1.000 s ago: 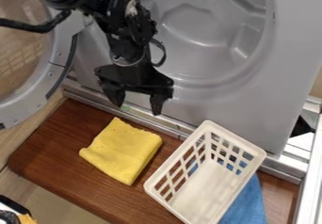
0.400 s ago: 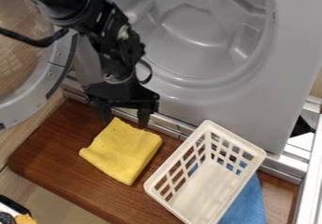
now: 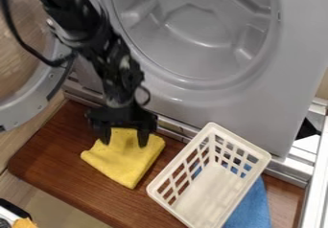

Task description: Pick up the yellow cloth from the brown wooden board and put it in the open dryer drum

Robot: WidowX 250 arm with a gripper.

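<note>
Gripper (image 3: 123, 138) spread wide, straddling yellow cloth (image 3: 125, 162) near twelve o'clock; contact unclear. White basket (image 3: 215, 188), four o'clock, weighs down blue cloth (image 3: 251, 208).

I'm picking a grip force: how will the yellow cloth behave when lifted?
The yellow cloth will probably flop, given its soft, wavy edge. It looks folded, so it may open out if only the top is pinched.

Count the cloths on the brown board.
2: a yellow cloth at the end effector, and a blue cloth partly covered by the white basket. Another could be hidden beneath the basket.
</note>
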